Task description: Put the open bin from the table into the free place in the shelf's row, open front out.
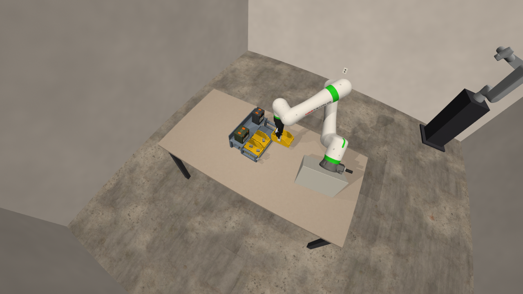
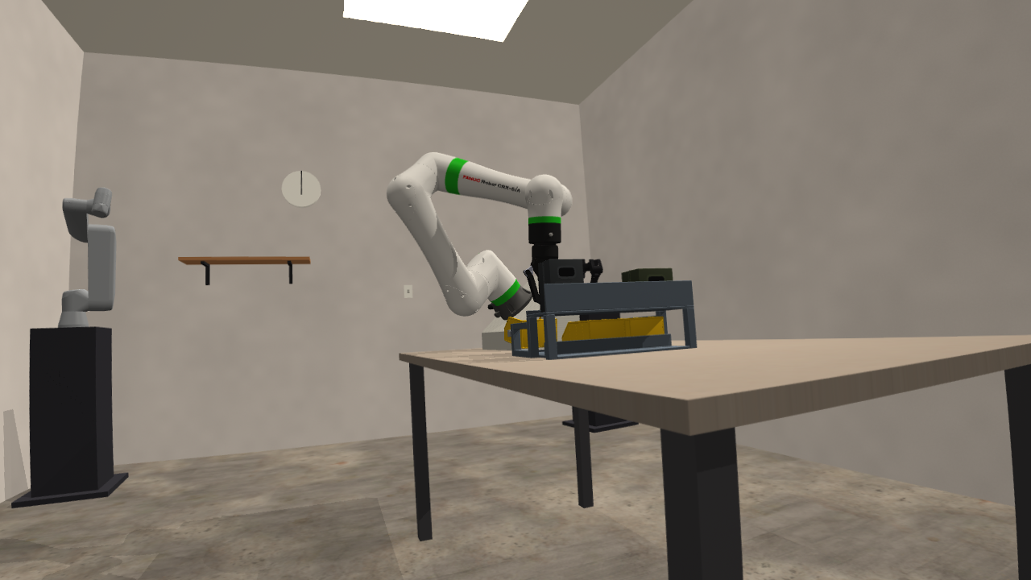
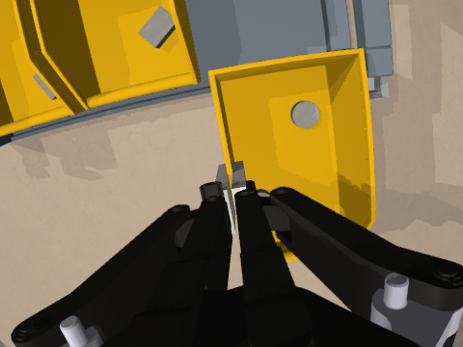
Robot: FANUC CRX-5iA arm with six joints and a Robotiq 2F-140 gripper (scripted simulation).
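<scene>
The yellow open bin is held by my gripper, which is shut on its left side wall in the wrist view. A round grey part lies in the bin. The bin's closed rear end faces the shelf and overlaps its front edge in the wrist view; its open front points away, partly hidden by the fingers. It looks slightly turned against the row. The free place is the grey floor beside the bin nearer to it. The exact height is hard to tell.
Another yellow bin stands farther along the row; both row bins hold grey parts. A black box and a green box stand on the rear board. An end rail bounds the free place.
</scene>
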